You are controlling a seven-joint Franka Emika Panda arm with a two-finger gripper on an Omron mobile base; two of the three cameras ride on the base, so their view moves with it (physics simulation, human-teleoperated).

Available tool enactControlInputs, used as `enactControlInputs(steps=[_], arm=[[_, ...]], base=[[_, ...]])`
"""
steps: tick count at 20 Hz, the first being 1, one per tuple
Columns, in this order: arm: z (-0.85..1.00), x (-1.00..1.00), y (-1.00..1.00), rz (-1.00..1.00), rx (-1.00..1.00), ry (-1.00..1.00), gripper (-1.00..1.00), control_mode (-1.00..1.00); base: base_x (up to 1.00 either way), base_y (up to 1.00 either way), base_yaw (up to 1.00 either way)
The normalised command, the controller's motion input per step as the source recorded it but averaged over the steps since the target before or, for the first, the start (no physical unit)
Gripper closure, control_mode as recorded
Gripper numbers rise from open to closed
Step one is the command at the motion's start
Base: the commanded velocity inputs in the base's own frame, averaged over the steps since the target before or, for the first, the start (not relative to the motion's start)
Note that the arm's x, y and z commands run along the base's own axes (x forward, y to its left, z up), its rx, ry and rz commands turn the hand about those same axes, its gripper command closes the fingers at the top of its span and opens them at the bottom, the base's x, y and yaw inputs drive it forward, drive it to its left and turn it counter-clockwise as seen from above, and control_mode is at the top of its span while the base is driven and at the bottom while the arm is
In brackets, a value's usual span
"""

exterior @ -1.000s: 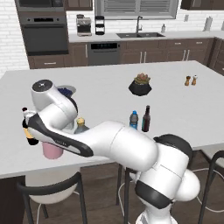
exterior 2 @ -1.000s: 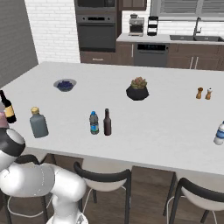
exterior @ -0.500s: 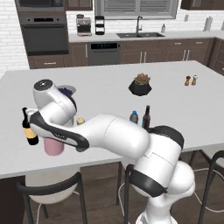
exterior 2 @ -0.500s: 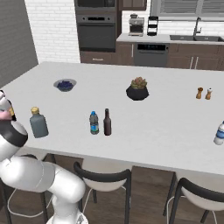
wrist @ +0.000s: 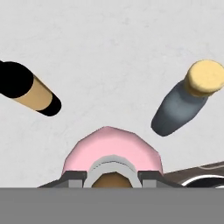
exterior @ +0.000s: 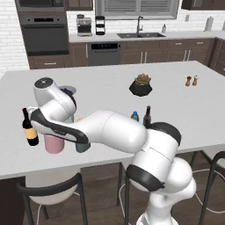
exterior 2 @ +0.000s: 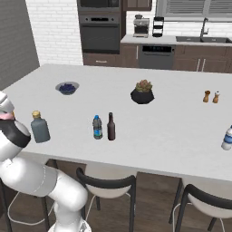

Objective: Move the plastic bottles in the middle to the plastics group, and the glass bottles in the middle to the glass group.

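Observation:
My gripper (wrist: 111, 177) is shut on the neck of the squat pink glass bottle (wrist: 111, 153), its fingers (wrist: 70, 177) on either side of the tan stopper. The pink bottle (exterior: 53, 144) is at the counter's near left edge, between the yellow-labelled wine bottle (exterior: 30, 129) and the grey flask (exterior 2: 40, 128) of the glass group. In the hand view the wine bottle (wrist: 28, 89) lies left and the flask (wrist: 181, 105) right. The small plastic water bottle (exterior 2: 97, 127) and the slim dark glass bottle (exterior 2: 111, 127) stand side by side mid-counter.
A clear blue-labelled bottle (exterior 2: 227, 138) stands at the counter's right edge. A potted plant (exterior 2: 142, 93), a blue bowl (exterior 2: 67, 87) and two shakers (exterior 2: 211, 96) sit further back. Stools (exterior 2: 108, 183) line the near side.
The arm's upper links have swung over the counter's left end. The gripper and the pink bottle have moved a little away from the near edge, between the wine bottle and the flask.

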Motion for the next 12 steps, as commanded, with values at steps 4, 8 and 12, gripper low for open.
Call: enactControlInputs(steps=[4, 8, 12], arm=[[0.0, 0.09, 0.0, 0.0, 0.0, 0.0, 1.0, -1.0], [0.0, 0.14, 0.0, 0.0, 0.0, 0.0, 1.0, -1.0], [0.0, 0.29, -0.01, 0.0, 0.0, 0.0, 1.0, -1.0]], base=[[0.0, 0.0, 0.0], [0.0, 0.0, 0.0], [0.0, 0.0, 0.0]])
